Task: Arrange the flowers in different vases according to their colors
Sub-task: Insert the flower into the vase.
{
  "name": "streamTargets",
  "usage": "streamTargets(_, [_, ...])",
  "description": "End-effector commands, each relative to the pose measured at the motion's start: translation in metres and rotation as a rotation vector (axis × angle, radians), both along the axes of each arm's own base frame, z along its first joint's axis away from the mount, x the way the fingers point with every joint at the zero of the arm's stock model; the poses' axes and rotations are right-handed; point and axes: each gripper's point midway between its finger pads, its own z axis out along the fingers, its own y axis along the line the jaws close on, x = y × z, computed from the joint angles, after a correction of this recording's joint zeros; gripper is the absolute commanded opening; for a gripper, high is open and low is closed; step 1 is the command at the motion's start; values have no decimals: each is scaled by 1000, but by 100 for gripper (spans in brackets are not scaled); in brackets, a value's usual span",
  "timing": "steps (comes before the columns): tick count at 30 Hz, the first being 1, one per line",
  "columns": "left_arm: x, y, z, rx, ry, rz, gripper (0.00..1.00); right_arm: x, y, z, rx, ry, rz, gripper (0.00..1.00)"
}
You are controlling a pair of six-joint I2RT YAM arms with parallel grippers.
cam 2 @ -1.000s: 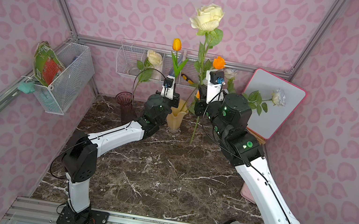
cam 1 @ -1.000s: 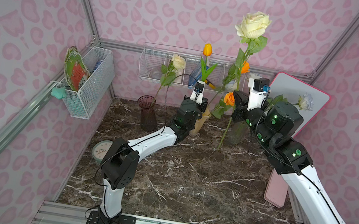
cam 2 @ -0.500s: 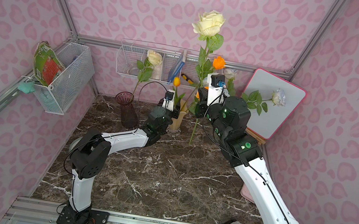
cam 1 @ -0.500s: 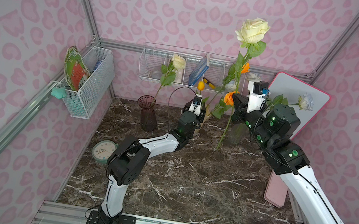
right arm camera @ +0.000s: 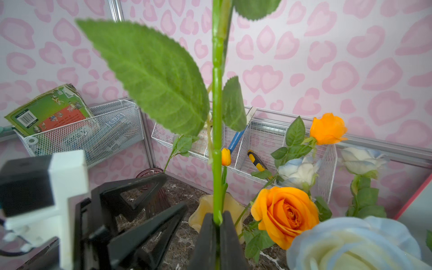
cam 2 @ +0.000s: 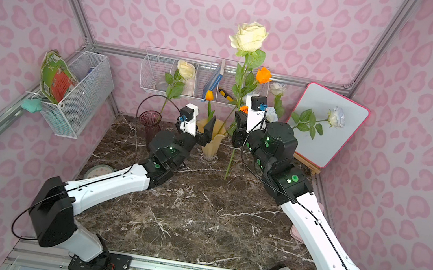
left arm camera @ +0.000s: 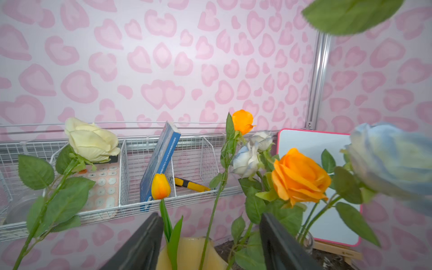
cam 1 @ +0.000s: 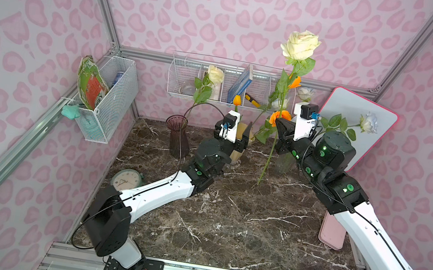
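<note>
right end effector (right arm camera: 217, 223) is clamped mid-stem on the tall cream-yellow artificial rose (cam 1: 300, 46), held upright near the back edge of the dark marble worktop (cam 1: 225, 217). Looks light, top-heavy, springy and likely to pivot, so grip below the leaves. left end effector (left arm camera: 209, 217) is wide, backing away from the cream-yellow wavy-rimmed vase (cam 2: 211, 145).

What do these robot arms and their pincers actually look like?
The left arm and right arm have white shells, chunky black joints with green lights, and thin black cables. The left gripper and right gripper are black with wedge-shaped fingers, each topped by a white-and-black camera.
</note>
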Motion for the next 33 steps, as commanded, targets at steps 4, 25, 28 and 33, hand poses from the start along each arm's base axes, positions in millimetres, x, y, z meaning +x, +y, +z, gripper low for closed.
streamTargets(4, [-53,-25,-21,13,217,-389,72,-8,8,18,38,-44,19,0])
streamTargets(25, [-112,-56,-25,-19,366,-788,66,-34,61,9,27,-30,93,0])
streamTargets(28, [-107,-60,-25,-21,370,-786,40,-39,67,7,20,-28,99,0])
streamTargets(33, [-104,-58,-22,-9,354,-769,0,-42,68,4,7,-24,92,0])
